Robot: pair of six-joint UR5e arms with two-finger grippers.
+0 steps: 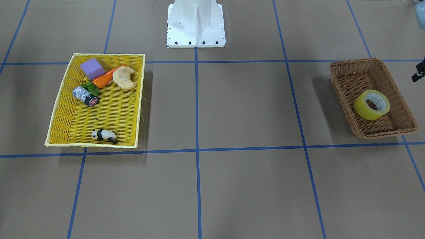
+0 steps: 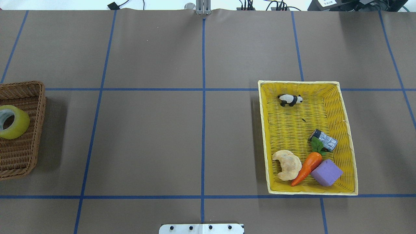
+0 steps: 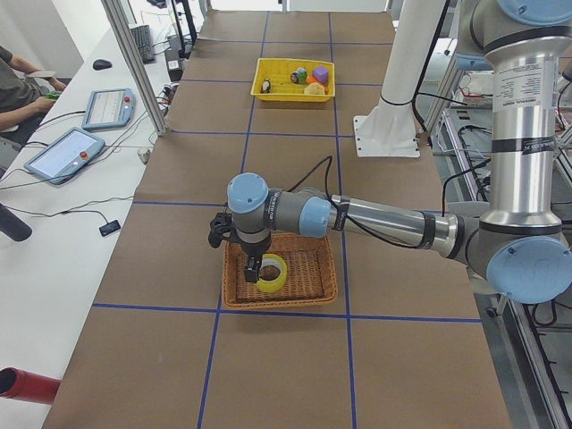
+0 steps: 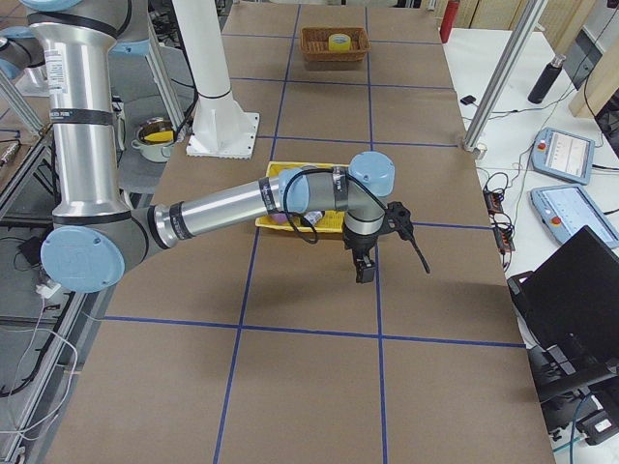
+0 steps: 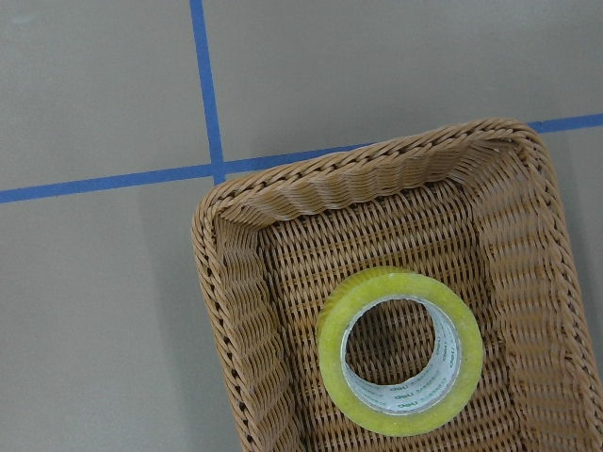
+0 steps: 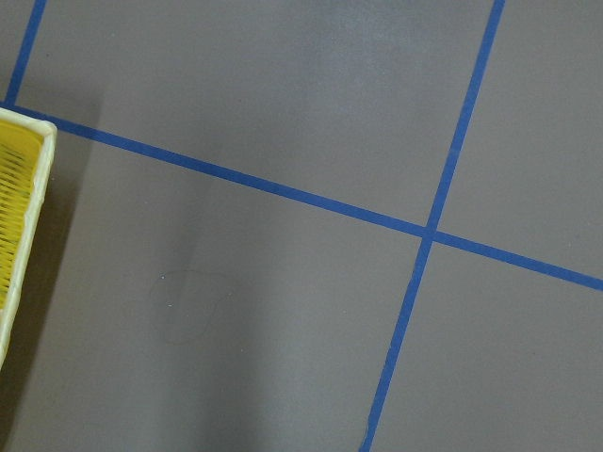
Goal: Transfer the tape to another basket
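Our left gripper point(image 3: 253, 266) hangs over the brown wicker basket point(image 3: 317, 277), close by the tape point(image 3: 279, 279). It shows clearly only from the side, so we cannot tell whether it is released or clenched. The left wrist view looks straight down on the tape point(image 5: 400, 282), and no fingers show in it. The yellow roll lies inside the basket point(image 5: 330, 184) with its open core turned upward. Our right gripper point(image 4: 363, 266) hangs over bare brown table just beside the yellow woven tray-basket point(image 4: 276, 172); again we cannot tell how its jaws stand. From the front, the tape point(image 1: 363, 109) sits in the wicker basket point(image 1: 352, 63), well apart from the tray-basket point(image 1: 109, 113). That tray holds a purple block point(image 1: 92, 68), a toy carrot point(image 1: 106, 77), a croissant point(image 1: 124, 78), a small grey cylinder point(image 1: 85, 96) and a panda figure point(image 1: 105, 134).
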